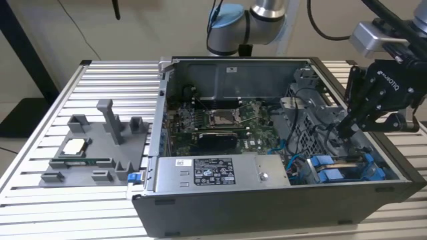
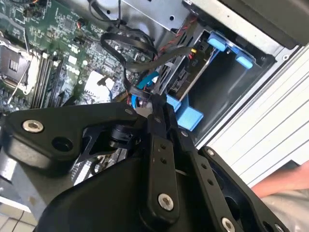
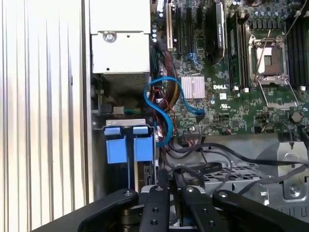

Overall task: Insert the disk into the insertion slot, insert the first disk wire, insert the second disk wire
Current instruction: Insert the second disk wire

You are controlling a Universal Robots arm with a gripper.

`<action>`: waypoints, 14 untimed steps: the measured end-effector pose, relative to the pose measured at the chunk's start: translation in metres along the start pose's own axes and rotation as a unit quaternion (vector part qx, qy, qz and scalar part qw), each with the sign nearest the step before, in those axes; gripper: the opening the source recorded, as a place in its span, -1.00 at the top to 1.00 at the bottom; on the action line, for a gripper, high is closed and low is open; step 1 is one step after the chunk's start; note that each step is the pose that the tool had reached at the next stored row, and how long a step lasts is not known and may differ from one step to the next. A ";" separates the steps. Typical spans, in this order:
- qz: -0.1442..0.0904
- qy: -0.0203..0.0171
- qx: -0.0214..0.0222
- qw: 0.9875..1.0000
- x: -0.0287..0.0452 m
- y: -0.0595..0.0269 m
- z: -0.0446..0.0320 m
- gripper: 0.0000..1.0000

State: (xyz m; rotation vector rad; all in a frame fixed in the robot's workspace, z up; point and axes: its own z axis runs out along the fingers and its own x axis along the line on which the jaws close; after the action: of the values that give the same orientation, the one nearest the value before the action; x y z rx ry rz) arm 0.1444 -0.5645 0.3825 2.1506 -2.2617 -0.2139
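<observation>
The disk [image 1: 345, 161] stands on edge in its blue carrier [image 1: 327, 172] inside the insertion slot [image 1: 390, 172], at the case's front corner on the exterior view's right. Its blue tabs [image 3: 125, 145] and carrier [image 2: 187, 116] show in both wrist views. My gripper [image 1: 343, 134] reaches down into the case just above and behind the disk. Its fingers [image 2: 155, 140] are closed on a black disk wire, while a blue disk wire [image 3: 161, 111] loops across from the motherboard. Black disk wires [image 2: 130, 41] hang beside the fingertips [image 3: 161, 183].
The open computer case [image 1: 267, 210] lies on a slatted table [image 1: 100, 90]. A grey labelled power-supply box [image 1: 213, 172] fills the front, the motherboard [image 1: 220, 122] the middle, and a perforated cage [image 1: 313, 122] stands by the gripper. A grey fixture [image 1: 93, 150] with parts sits at the exterior view's left.
</observation>
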 end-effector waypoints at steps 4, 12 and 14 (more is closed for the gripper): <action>0.000 -0.001 0.000 1.000 0.0004 0.0001 0.0004 0.69; -0.002 -0.001 0.009 1.000 0.0012 -0.0008 0.0083 0.69; -0.002 -0.001 0.010 1.000 0.0016 -0.0010 0.0115 0.69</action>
State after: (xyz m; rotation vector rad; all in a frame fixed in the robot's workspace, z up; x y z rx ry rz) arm 0.1442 -0.5650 0.3709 2.1661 -2.2715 -0.1946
